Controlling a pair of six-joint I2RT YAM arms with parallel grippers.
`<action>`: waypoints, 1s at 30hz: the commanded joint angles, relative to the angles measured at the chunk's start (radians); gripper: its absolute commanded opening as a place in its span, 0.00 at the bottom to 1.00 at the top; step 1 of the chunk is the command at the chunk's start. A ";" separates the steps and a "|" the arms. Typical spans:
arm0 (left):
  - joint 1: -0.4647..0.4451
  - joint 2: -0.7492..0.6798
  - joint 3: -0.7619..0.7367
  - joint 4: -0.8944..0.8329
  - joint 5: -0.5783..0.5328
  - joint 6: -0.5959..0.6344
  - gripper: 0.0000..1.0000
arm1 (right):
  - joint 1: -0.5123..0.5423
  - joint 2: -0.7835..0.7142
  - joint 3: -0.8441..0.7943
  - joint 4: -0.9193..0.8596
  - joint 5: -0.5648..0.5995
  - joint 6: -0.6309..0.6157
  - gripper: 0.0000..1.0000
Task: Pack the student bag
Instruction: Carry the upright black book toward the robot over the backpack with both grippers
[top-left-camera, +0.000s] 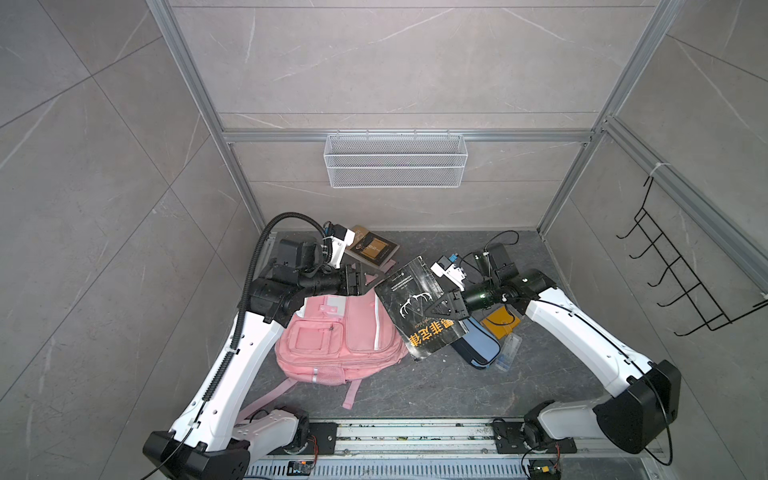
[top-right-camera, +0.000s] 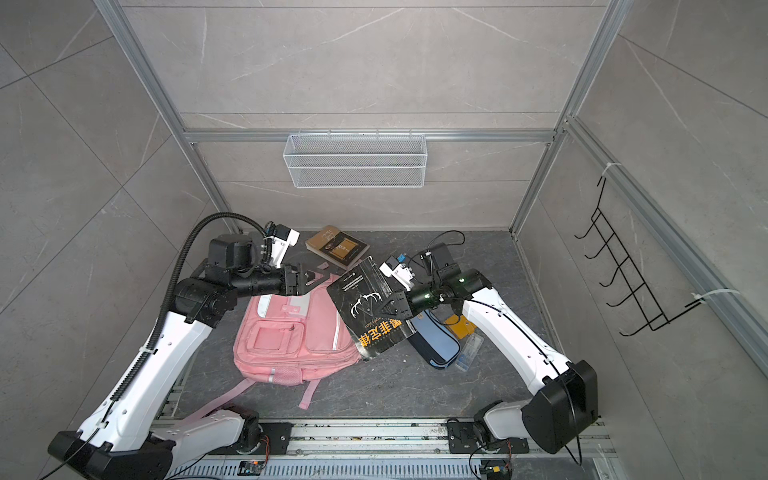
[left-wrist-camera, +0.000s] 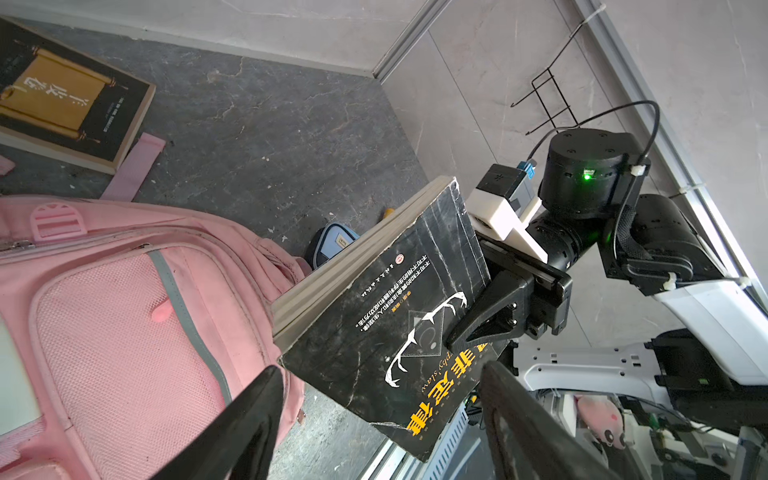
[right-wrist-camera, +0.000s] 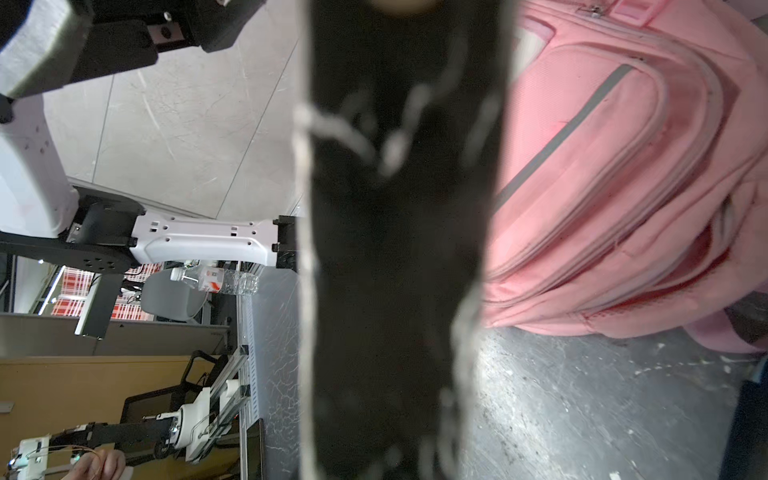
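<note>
Bag (top-left-camera: 332, 340) flat on table (top-left-camera: 415, 390), front up, left of centre. Right gripper (top-left-camera: 430, 309) fingers pinch black book (top-left-camera: 409, 291), tilted, clear of table, beside bag's right edge. Left gripper (top-left-camera: 376, 281) fingers spread, empty, over bag's top edge.

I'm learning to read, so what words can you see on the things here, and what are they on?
"墨菲定律": big orange characters on the black book.
"phy's law": dull orange-brown script on that cover, beginning covered.
Small white print on that cover: too small.
Brown book: brush lettering on its scroll picture, unclear.
</note>
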 joint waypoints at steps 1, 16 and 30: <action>-0.002 -0.006 0.035 -0.006 0.087 0.089 0.78 | 0.015 -0.015 0.020 0.013 -0.072 -0.015 0.00; 0.022 0.008 0.004 -0.045 0.164 0.299 0.78 | 0.134 0.110 0.298 -0.295 -0.058 -0.073 0.00; 0.061 0.091 -0.122 0.098 0.481 0.258 0.78 | 0.156 0.193 0.359 -0.390 -0.015 -0.178 0.00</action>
